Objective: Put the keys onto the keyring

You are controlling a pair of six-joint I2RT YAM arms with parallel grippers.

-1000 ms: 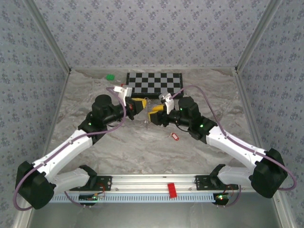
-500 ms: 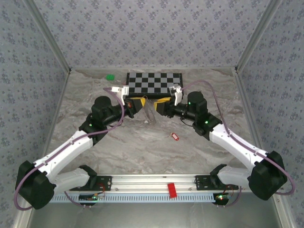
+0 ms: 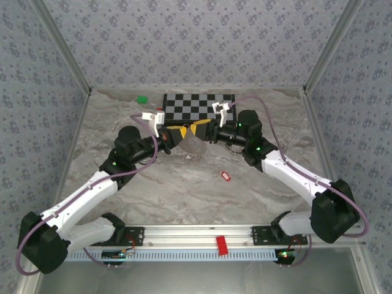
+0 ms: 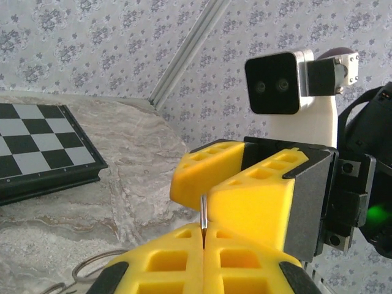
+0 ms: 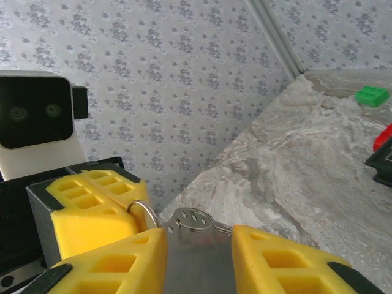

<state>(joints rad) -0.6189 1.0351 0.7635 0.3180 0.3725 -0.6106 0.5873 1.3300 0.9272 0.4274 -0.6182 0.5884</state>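
Marbled desk (image 3: pixel 153 190), floral walls: both claws meet at the keyring (image 3: pixel 193 147).
Left claw (image 4: pixel 202 236) clenched on it; right claw (image 5: pixel 199 245) grip cannot be told; keys (image 3: pixel 225 176) hang below it. The ring is best held steady.

Bright, even, diffuse light falls from above. In the top view the arms throw only faint, soft-edged shadows on the counter (image 3: pixel 153 190), and its marbled surface shows no harsh glare. The papered walls are lit alike at left, right and far. In the left wrist view the left tool (image 4: pixel 203 240), nearest the lens, looks soft, while the chessboard (image 4: pixel 37 147) is crisper. In the right wrist view the right tool (image 5: pixel 199 237) is blurred up close, the keyring (image 5: pixel 144 209) carries a pale glint, and the far green block (image 5: pixel 372 95) is slightly soft.
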